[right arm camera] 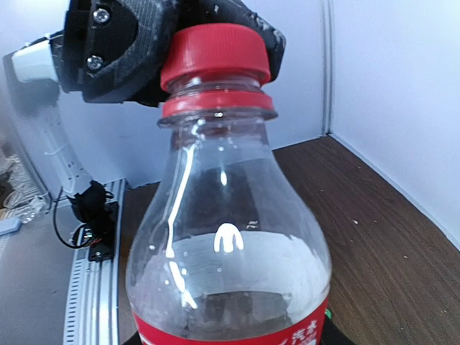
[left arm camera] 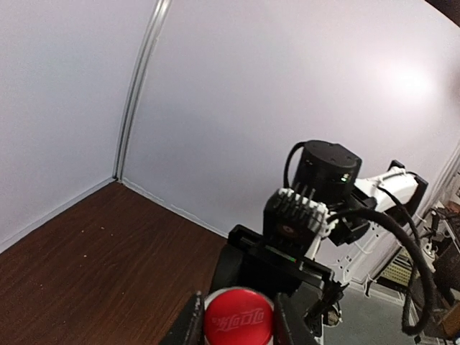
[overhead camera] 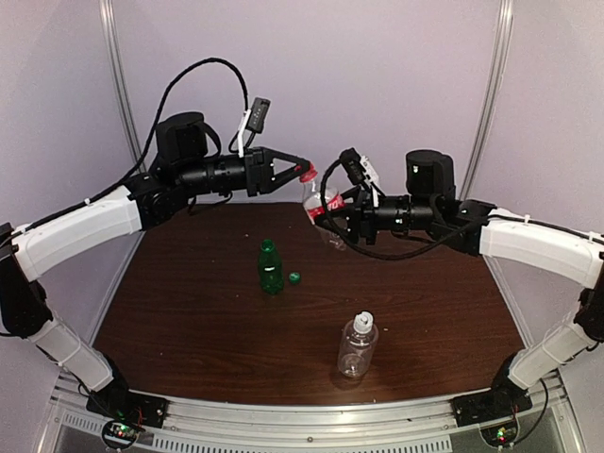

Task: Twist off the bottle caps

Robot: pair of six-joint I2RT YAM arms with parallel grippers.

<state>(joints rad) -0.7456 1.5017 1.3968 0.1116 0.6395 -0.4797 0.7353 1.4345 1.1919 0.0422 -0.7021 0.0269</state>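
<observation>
The short clear bottle with the red label (overhead camera: 321,209) is held tilted in the air above the far middle of the table. My right gripper (overhead camera: 327,221) is shut on its body at the label; the bottle fills the right wrist view (right arm camera: 230,244) and hides the fingers. My left gripper (overhead camera: 304,170) is shut on its red cap (overhead camera: 307,176), a finger (left arm camera: 188,325) on each side of the cap (left arm camera: 238,318). The cap sits on the neck (right arm camera: 215,54). The slim green bottle (overhead camera: 271,266) stands open, its green cap (overhead camera: 294,277) lying beside it. The larger ribbed bottle (overhead camera: 358,347) stands in front with its white cap (overhead camera: 363,322) on.
The brown table (overhead camera: 189,311) is bounded by pale walls at the back and sides, with a metal rail (overhead camera: 311,415) along the near edge. Black cables hang from both wrists near the held bottle.
</observation>
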